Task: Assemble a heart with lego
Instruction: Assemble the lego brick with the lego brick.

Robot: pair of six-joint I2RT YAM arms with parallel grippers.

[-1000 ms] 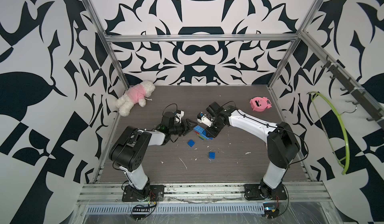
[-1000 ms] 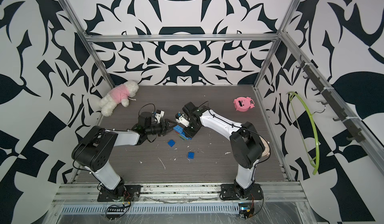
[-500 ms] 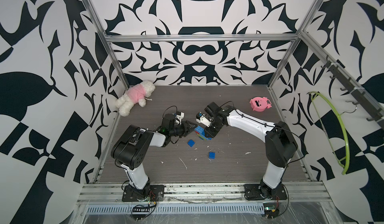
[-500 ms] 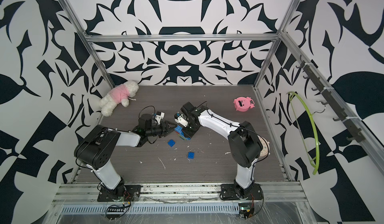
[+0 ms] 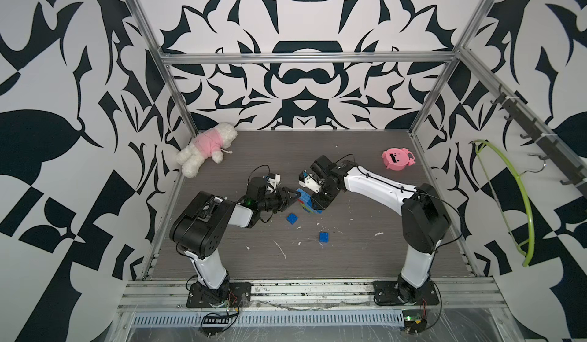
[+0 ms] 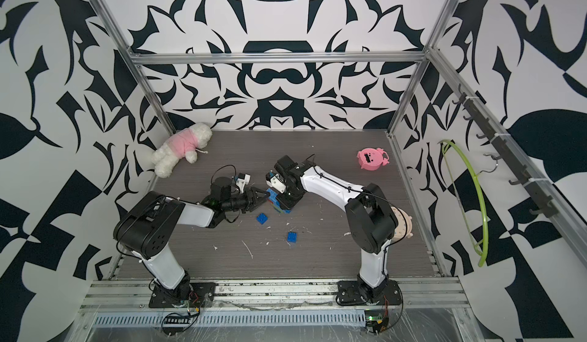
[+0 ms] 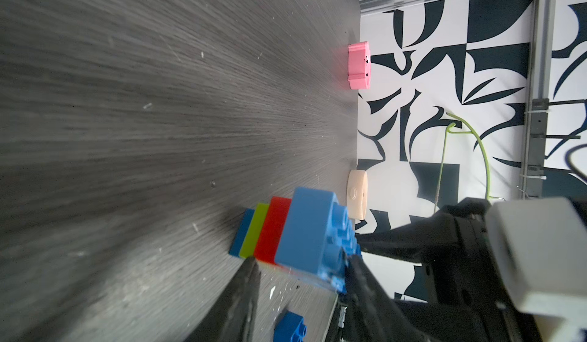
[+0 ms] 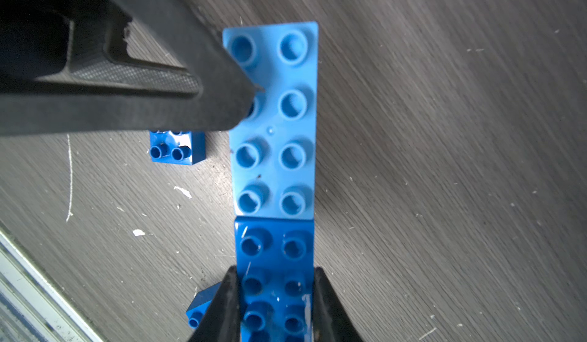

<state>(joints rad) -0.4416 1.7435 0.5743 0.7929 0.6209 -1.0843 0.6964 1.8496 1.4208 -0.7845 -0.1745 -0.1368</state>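
While the stepped blue, lime green and red plastic-brick heart (image 5: 305,200) is held on the grey wood-grain counter (image 5: 365,261), top-brick seating is judged under way | left claw (image 7: 301,267) pinched across its layers | right claw (image 8: 274,277) pinched on its dark end | next: loose blue square brick (image 5: 293,218) to be fetched

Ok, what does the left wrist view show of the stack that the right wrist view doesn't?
Left wrist only: the side layers, bottom blue brick, lime green brick, red brick, light blue brick on top; also the pink toy. Right wrist only: the right tool clamped on the dark blue brick, which sits end to end with the light blue one. Both: the light blue brick's studs, a left tool finger over them.
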